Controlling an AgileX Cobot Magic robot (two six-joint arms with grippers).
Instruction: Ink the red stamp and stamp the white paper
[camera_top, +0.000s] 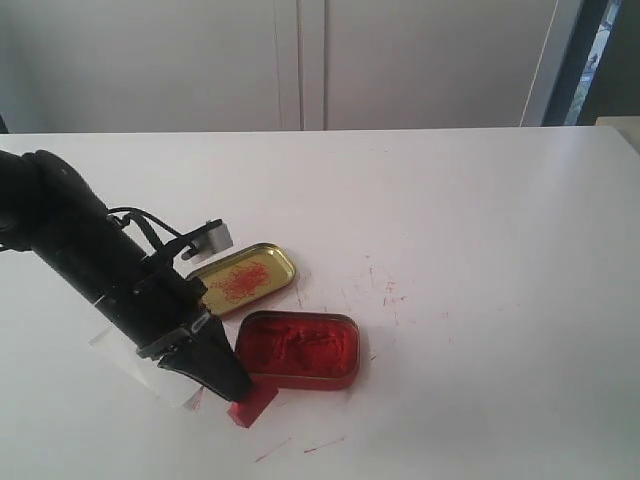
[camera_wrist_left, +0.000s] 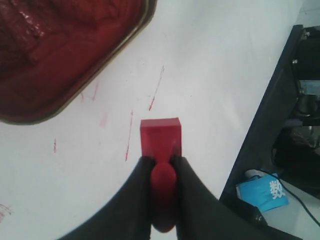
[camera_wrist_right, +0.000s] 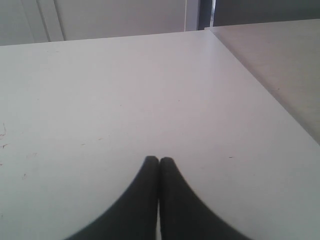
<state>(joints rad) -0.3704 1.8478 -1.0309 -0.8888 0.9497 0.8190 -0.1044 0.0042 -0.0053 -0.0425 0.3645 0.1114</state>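
My left gripper (camera_wrist_left: 161, 161) is shut on the knob of the red stamp (camera_wrist_left: 160, 137), whose rectangular base points out past the fingertips. In the exterior view the stamp (camera_top: 252, 405) sits low over the table just in front of the open red ink tin (camera_top: 298, 348); whether it touches the table I cannot tell. The left gripper (camera_top: 235, 390) reaches in from the left. The white paper (camera_top: 160, 385) lies mostly hidden under the left arm. My right gripper (camera_wrist_right: 159, 160) is shut on nothing over bare table and does not show in the exterior view.
The gold lid (camera_top: 243, 279) with red smears lies behind the tin. The red tin (camera_wrist_left: 60, 50) fills one corner of the left wrist view. Red ink streaks (camera_top: 385, 290) mark the tabletop. No table edge runs close to the stamp.
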